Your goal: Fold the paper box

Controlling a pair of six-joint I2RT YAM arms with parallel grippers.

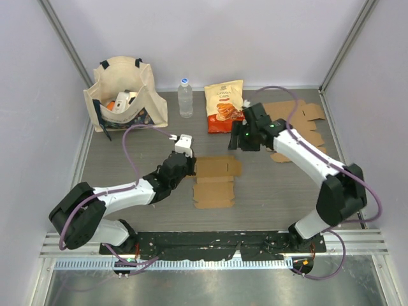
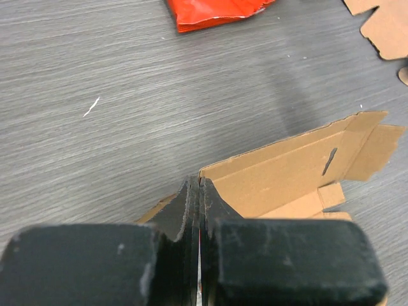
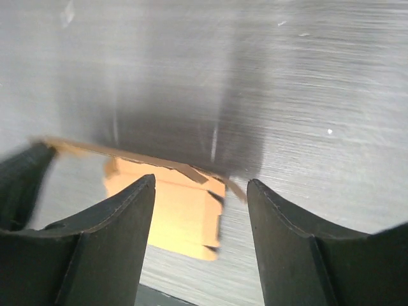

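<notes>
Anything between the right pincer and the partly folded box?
No. The top view shows only bare table between right pincer and partly folded box.

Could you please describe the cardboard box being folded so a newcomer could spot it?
Look at the middle of the grey table. The cardboard box lies partly folded there, its left edge pinched by the left gripper. The other blanks sit far right.

Blurred and cropped
The paper box [image 3: 182,217] is smeared in the right wrist view; the chip bag [image 2: 210,13] runs off the left wrist view's far edge.
</notes>
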